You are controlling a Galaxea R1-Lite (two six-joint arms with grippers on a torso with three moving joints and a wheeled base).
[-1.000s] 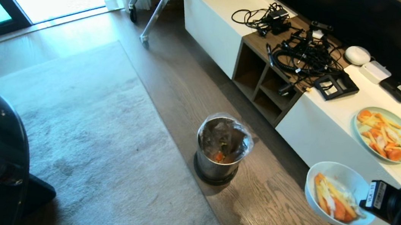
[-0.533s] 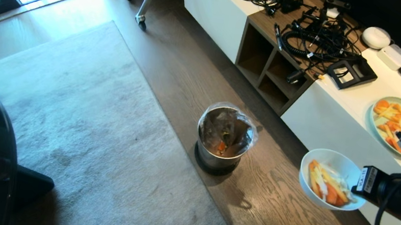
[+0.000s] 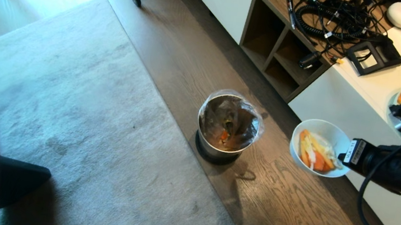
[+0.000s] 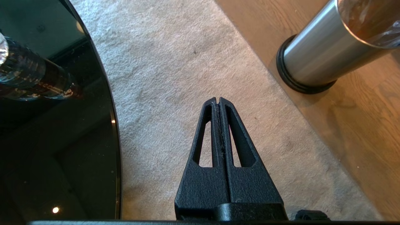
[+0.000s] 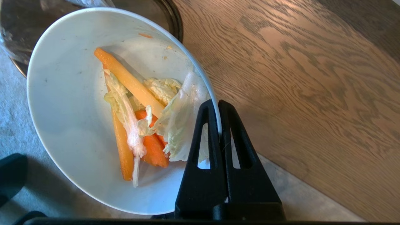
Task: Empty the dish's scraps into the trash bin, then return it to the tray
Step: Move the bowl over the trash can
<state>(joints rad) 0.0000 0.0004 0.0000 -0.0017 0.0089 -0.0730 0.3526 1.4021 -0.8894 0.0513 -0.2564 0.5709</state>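
Head view shows the right tool (image 3: 341, 157) holding the dish (image 3: 318, 146) by its rim at the 3 o'clock side, in the air over the wooden floor (image 3: 287, 215). The bin (image 3: 227, 129) stands on the floor at 9 o'clock from the dish, near but clearly apart, so the dish is not yet above the opening. The scraps (image 3: 314, 155) lie inside the dish, toward its low edge.

In the right wrist view the two fingers (image 5: 204, 137) are pressed narrow on the thin rim of the dish (image 5: 78, 125), one inside and one outside. This is a small grip on one edge only. I judge that the dish can turn or slip between the fingers when the arm tips it, because all its weight hangs on one side.

The dish already leans. If it tips more before it reaches the bin, the scraps (image 5: 140, 125) can slide out on the floor or on the rug (image 3: 70, 112). The wet leaf pieces may also stick to the wall and stay inside after pouring.

The plastic bag (image 3: 253, 119) stands up around the bin mouth; the dish edge could catch it and pull the light bin over.

The left tool (image 4: 218, 101) is closed and empty, over the rug near the black worktop (image 4: 47, 125). The tray is not in view.
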